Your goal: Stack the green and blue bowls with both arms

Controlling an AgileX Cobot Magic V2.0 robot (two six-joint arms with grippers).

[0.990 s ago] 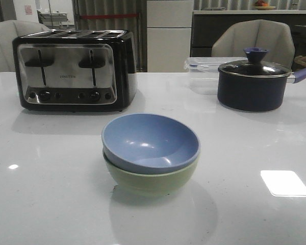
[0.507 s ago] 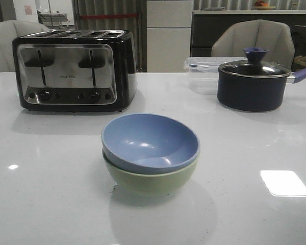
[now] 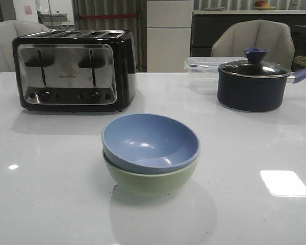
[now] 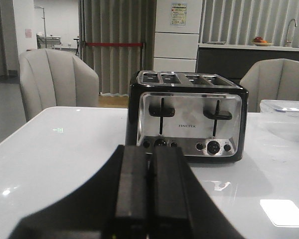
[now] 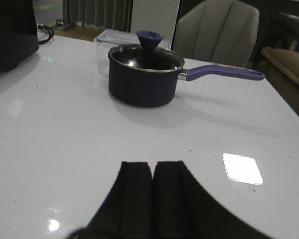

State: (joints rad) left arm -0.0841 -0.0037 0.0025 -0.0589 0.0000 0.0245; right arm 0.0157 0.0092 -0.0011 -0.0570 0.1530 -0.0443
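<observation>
In the front view the dusty blue bowl sits nested inside the pale green bowl at the middle of the white table. Neither arm shows in the front view. In the left wrist view my left gripper is shut and empty, above the table and facing the toaster. In the right wrist view my right gripper is shut and empty above the table, facing the navy pot. The bowls do not show in either wrist view.
A black and chrome toaster stands at the back left. A dark navy lidded pot with a blue handle stands at the back right, with a clear plastic container beside it. Chairs stand beyond the table.
</observation>
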